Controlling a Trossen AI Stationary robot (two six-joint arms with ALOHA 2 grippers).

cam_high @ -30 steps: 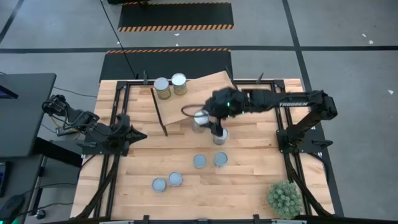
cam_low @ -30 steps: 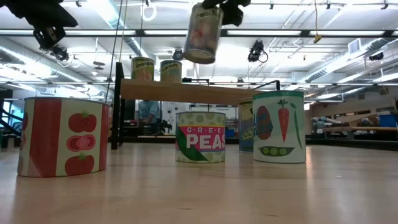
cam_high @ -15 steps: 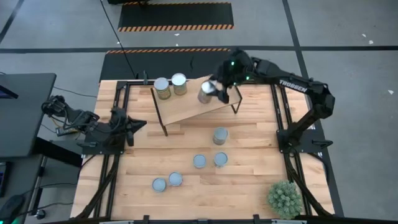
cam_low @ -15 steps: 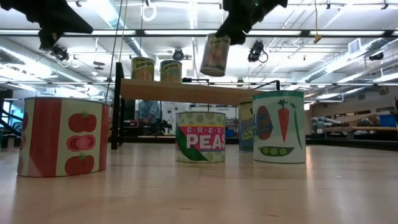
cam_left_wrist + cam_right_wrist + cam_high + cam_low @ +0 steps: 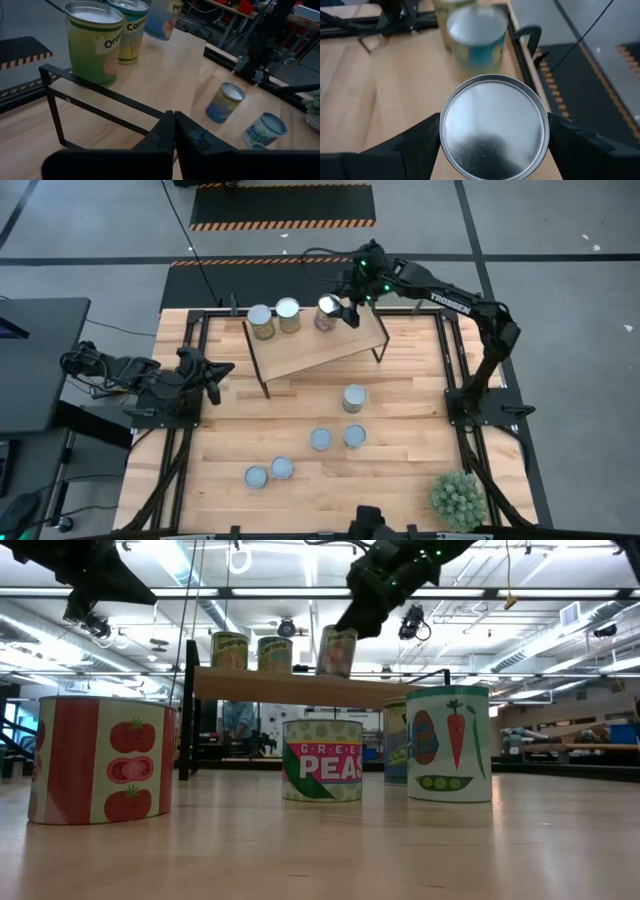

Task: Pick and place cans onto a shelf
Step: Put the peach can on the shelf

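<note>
My right gripper is shut on a tall can with a silvery top over the shelf's far part, next to two tall cans standing on the board. In the low view the held can leans a little, its bottom at board height. The right wrist view shows its round top. Several shorter cans stand on the tabletop. My left gripper is shut and empty at the table's left side. My right gripper pinches the can's side wall just under the top rim between its two fingers, one on each side. The fingers come from above, slanting in from the right. The can is nearly upright, slightly tilted; whether its bottom rests on the shelf I cannot tell.
A green spiky plant stands at the near right corner. Black frame rails run along the table's sides. The shelf board has bare room toward its right and near parts.
My right gripper has carried the can from above the table's middle toward the far edge, over the shelf, and down to board height beside the two standing cans. The can stays shut in the fingers. My left gripper has swung a little toward the far edge.
</note>
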